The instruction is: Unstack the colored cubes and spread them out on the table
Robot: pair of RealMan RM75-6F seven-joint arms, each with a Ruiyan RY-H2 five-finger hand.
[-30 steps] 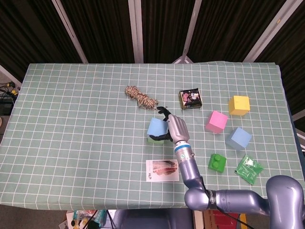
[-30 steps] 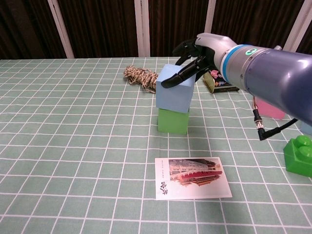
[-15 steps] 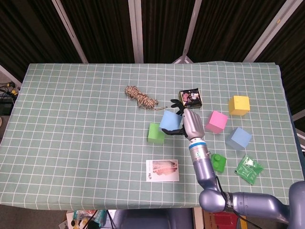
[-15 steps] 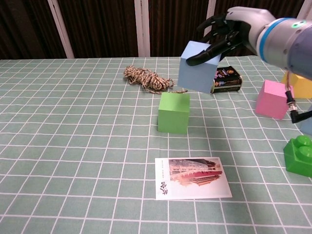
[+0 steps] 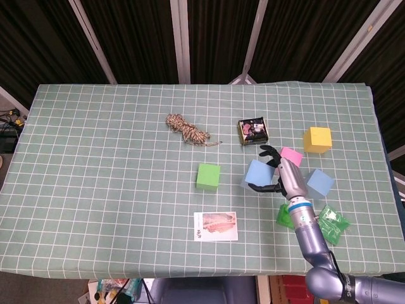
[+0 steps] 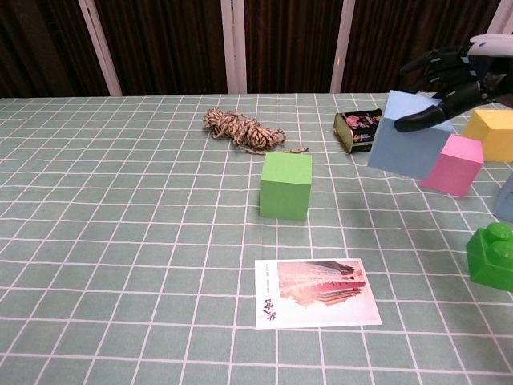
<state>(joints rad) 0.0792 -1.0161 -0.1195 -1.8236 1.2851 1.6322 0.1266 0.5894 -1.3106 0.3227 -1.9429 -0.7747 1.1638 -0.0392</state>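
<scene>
Light blue cube, gripped by the right hand, has moved rightward, away from the green cube.

My right hand lifted the light blue cube off the green cube. Carried it right, now near the pink cube.

A staged robot lab is showing here — black curtains on pale metal poles are closing in the back. A green checked tablecloth is covering the table, holding stray props — a rope bundle.
</scene>
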